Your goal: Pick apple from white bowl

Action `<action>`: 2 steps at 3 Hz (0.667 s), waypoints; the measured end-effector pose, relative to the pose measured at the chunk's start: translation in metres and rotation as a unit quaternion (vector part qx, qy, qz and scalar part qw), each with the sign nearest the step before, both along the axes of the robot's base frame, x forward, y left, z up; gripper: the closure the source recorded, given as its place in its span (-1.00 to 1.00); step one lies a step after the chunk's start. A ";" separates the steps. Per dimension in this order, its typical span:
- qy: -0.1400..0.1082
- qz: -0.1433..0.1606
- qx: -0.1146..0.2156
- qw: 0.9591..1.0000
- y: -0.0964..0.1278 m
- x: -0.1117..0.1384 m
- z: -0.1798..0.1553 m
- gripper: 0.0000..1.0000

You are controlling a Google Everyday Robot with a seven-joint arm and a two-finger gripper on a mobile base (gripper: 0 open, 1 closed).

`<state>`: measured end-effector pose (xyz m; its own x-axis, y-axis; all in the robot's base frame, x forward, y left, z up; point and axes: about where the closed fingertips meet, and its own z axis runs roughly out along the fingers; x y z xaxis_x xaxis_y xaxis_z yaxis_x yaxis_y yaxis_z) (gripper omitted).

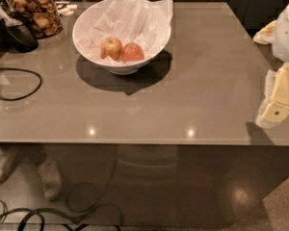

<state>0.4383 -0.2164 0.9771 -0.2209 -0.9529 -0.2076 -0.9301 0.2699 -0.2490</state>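
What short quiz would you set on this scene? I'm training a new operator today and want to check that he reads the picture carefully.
1. True or false: the reddish-orange apple lies in the white bowl beside a paler yellow apple.
2. Where is the gripper? A) directly above the bowl; B) at the right of the view, by the edge of the table, apart from the bowl; C) holding the apple.
3. Fill in: the bowl is lined with crumpled white ____.
Key: 1 true; 2 B; 3 paper.

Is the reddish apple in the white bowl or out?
In: the apple rests on the paper inside the white bowl; the gripper hangs far right, apart.
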 end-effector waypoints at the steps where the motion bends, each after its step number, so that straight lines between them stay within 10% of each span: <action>1: 0.000 0.000 0.000 1.000 0.000 0.000 0.000 -1.00; 2: -0.004 -0.001 0.012 1.000 0.014 0.021 0.016 -1.00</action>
<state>0.4593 -0.2026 0.9928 -0.2219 -0.9469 -0.2327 -0.9274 0.2787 -0.2494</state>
